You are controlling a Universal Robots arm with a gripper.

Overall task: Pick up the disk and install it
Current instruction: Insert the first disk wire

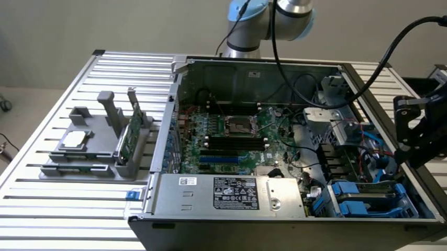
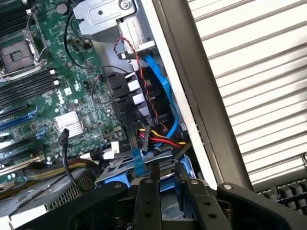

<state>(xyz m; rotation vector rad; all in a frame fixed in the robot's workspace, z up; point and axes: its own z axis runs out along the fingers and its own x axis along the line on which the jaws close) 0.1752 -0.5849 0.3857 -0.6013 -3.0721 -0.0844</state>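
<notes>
One gripper hangs at the right edge of the exterior view, above the right side of the open case. The blue-framed disk sits in the lower right corner of that frame, inside the case. In the wrist view blue plastic shows right at the gripper, but I cannot tell whether it is clamped.

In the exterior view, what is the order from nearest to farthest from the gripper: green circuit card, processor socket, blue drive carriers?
Measured from the gripper:
1. blue drive carriers, at the exterior view's right.
2. processor socket, middle of the motherboard.
3. green circuit card, in the grey stand at the exterior view's left.
</notes>
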